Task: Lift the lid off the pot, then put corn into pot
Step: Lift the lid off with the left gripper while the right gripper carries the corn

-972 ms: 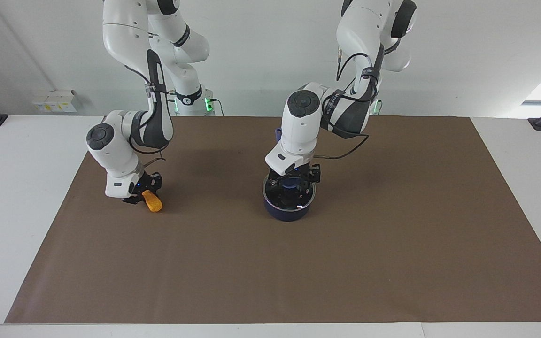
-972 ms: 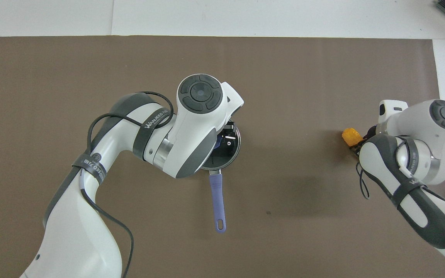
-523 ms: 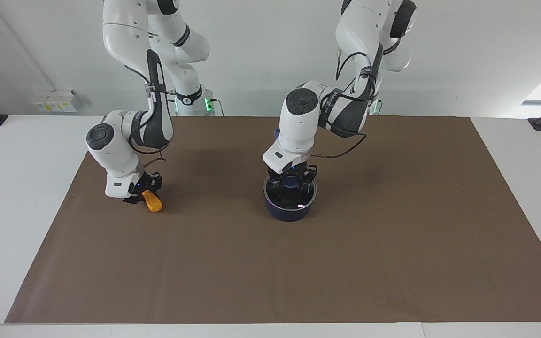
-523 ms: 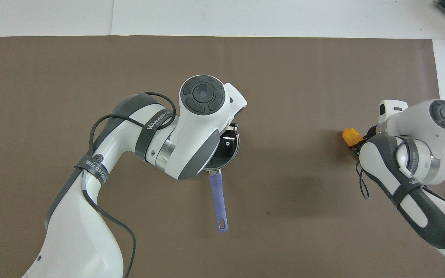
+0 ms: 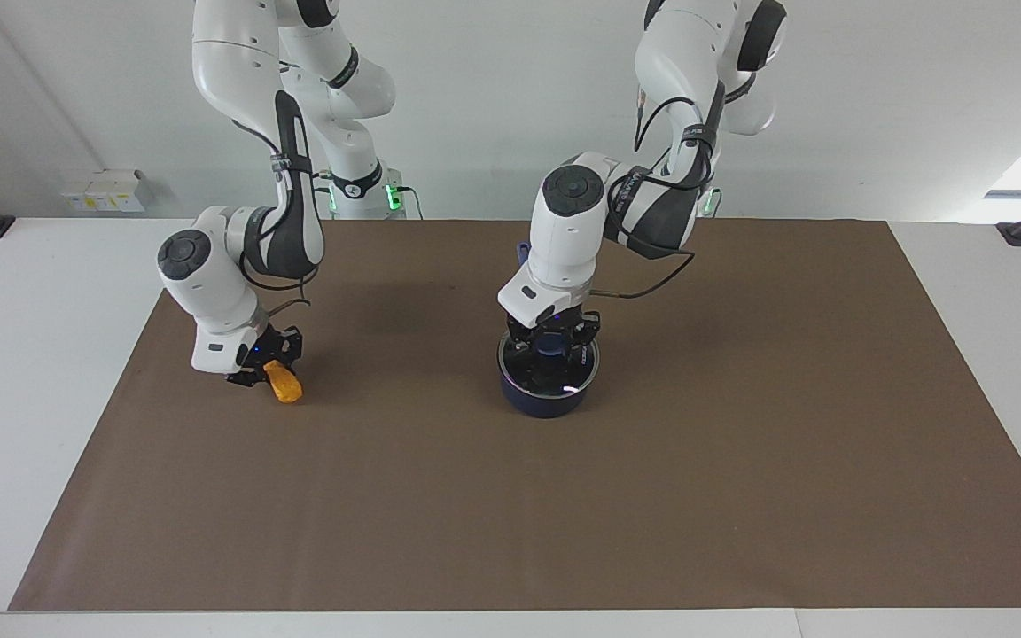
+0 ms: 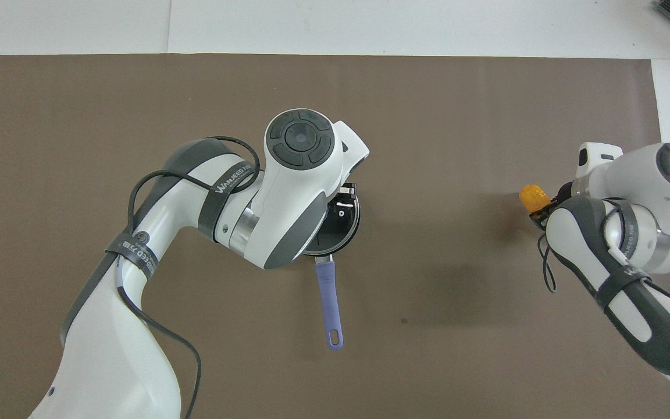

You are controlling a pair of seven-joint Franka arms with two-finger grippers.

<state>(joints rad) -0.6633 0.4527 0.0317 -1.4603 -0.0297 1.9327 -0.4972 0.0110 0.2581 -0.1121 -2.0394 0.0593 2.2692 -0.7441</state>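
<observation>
The dark blue pot (image 5: 546,400) stands mid-table, its long blue handle (image 6: 329,302) pointing toward the robots. The glass lid (image 5: 549,370) lies on it. My left gripper (image 5: 551,342) comes straight down onto the lid and is shut on its blue knob. In the overhead view the left arm hides most of the lid (image 6: 345,226). Toward the right arm's end of the table, my right gripper (image 5: 264,367) is shut on the orange-yellow corn (image 5: 284,384), held tilted low over the mat. The corn (image 6: 531,197) sticks out from under the right wrist.
A brown mat (image 5: 564,514) covers the table, with bare white table (image 5: 23,354) at both ends. A small white box (image 5: 107,190) sits at the table's edge near the right arm's base.
The left gripper has shut on the lid's knob. The right arm has shifted slightly toward its own end of the table, carrying the corn with it.
</observation>
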